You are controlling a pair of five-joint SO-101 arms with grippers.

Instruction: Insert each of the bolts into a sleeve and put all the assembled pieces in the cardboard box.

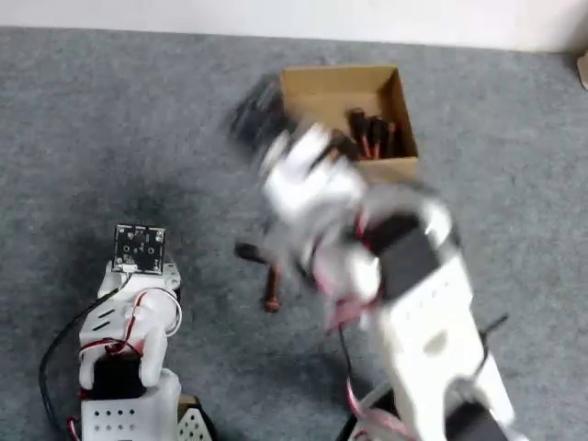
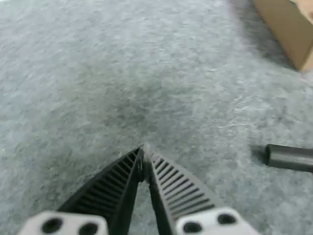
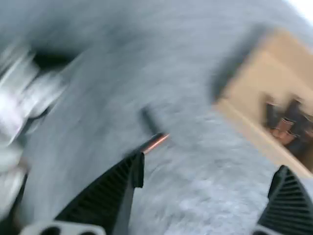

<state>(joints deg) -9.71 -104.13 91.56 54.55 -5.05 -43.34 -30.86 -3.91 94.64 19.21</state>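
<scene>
Near the table's [image 1: 92,119] far edge, the cardboard box [image 1: 317,92] holds assembled pieces [image 1: 372,136]; 1 bolt [image 1: 272,289] and 1 sleeve [image 1: 248,251] lie loose mid-table. A careless grab could roll the bolt away, the sleeve being so near. Empty, the right gripper [image 3: 210,171] gapes wide; the left gripper [image 2: 145,159] is pinched closed on nothing.

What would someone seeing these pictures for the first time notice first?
The white right arm stretches over the grey carpet toward the cardboard box at the far side, which holds several assembled pieces. Beside the arm, a copper bolt and a black sleeve lie loose.
</scene>
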